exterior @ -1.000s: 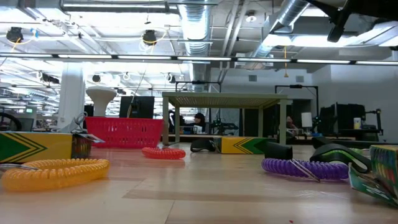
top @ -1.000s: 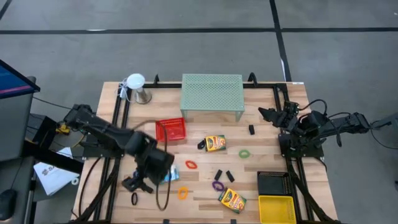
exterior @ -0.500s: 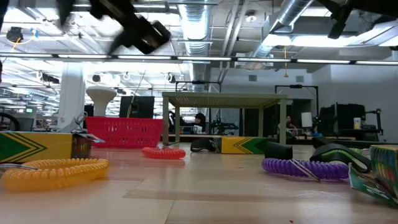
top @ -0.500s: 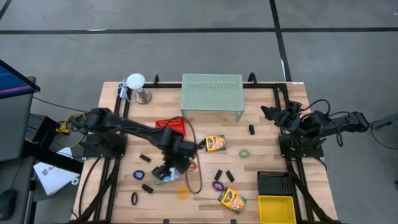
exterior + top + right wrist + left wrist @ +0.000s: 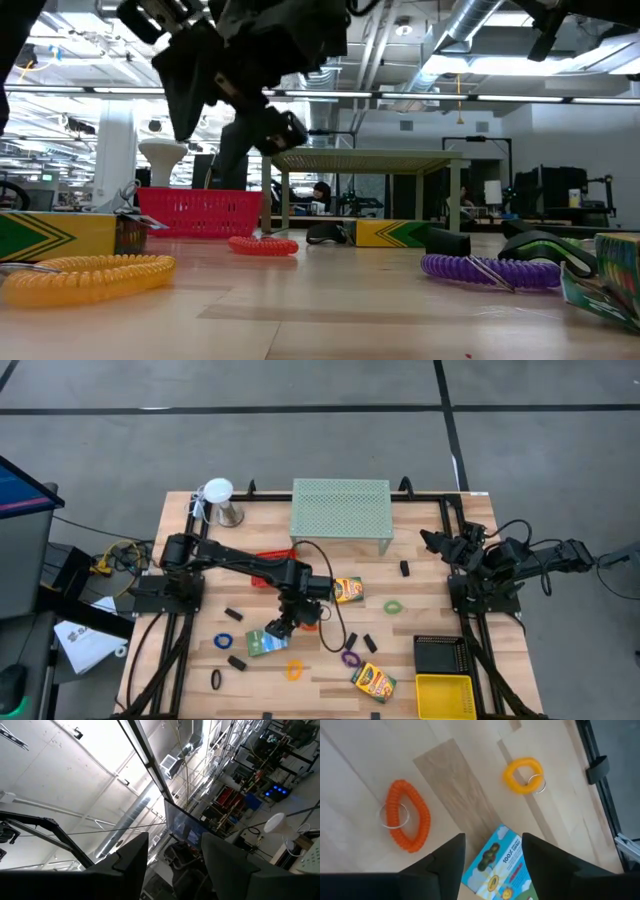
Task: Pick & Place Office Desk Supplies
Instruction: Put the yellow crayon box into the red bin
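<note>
Left gripper [image 5: 281, 627], fingers apart, hovers over the card pack [image 5: 266, 642] lying mid-desk toward the front edge. Step judged: approach; next, descend and close. Right gripper [image 5: 430, 544], fingers apart, waits at the right edge.

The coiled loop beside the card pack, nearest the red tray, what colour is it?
Orange. The coiled loop shows best in the left wrist view, lying flat on the wood with a metal ring on it.

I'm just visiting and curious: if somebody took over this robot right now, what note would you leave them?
Left claw: mid-table, over the green card pack; grip unclear.
Right claw: open, parked at the table's right side.
Loose on the table: orange loop, yellow loop, crayon box, second crayon box, black clips.
Done: nothing visibly sorted.
Left: everything.
</note>
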`<state>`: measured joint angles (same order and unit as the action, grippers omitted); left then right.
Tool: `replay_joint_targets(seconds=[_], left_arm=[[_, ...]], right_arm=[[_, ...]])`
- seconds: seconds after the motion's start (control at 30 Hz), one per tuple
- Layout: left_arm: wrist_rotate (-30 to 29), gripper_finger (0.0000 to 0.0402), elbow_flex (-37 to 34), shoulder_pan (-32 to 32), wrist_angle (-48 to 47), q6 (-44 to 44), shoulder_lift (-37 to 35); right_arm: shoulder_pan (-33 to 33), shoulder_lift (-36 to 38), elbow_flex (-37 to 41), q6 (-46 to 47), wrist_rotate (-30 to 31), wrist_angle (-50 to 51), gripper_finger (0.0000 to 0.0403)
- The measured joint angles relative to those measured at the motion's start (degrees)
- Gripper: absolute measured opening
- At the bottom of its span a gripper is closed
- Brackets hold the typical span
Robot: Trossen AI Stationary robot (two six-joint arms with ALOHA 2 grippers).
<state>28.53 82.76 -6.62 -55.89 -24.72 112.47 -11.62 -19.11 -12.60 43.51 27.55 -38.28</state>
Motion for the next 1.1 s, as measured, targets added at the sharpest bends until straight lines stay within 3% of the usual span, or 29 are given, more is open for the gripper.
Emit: replay_joint_targets(seconds=[0.37,0.73,1.1], left_arm=[[0.2,0.0209,-0.8,1.1,0.8,1.0,3.7],[0.0,0.0235,-14.0,1.8,-0.5,2.1,0.0],[1.9,0.0230,-14.1,1.8,2.4,2.7,0.0]], right_arm=[[0.0,0.0,0.0,-0.2,-1.0,0.6,0.0182],[-1.2,0.0,0.0,0.0,-2.5,2.7,0.0182],[-1.2,0.0,0.0,0.0,-2.1,4.6,0.0182]])
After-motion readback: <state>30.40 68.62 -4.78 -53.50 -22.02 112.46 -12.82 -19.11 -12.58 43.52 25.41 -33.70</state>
